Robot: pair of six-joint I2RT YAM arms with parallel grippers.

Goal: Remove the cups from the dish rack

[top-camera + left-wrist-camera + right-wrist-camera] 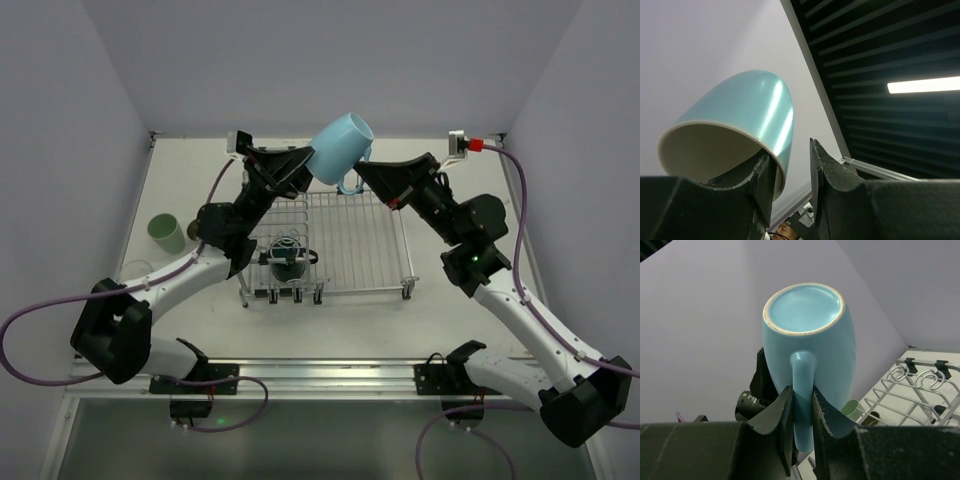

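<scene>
Light-blue mug (340, 147): you hold it tipped in the air over the far edge of the dish rack (360, 240), between both hands.
Right hand (801, 396): pinched shut on the mug's handle.
Left hand (789, 151): partly open, its fingers straddle the rim, with a gap at the outer one.
Dark teal cup (287, 262): in the rack's raised section.
Pale green cup (167, 233): on the tabletop (360, 320), left of the rack.

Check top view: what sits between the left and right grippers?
The light-blue mug, lifted and tilted, plain in the top view: right gripper clamped on its handle, left gripper straddling its rim.
</scene>
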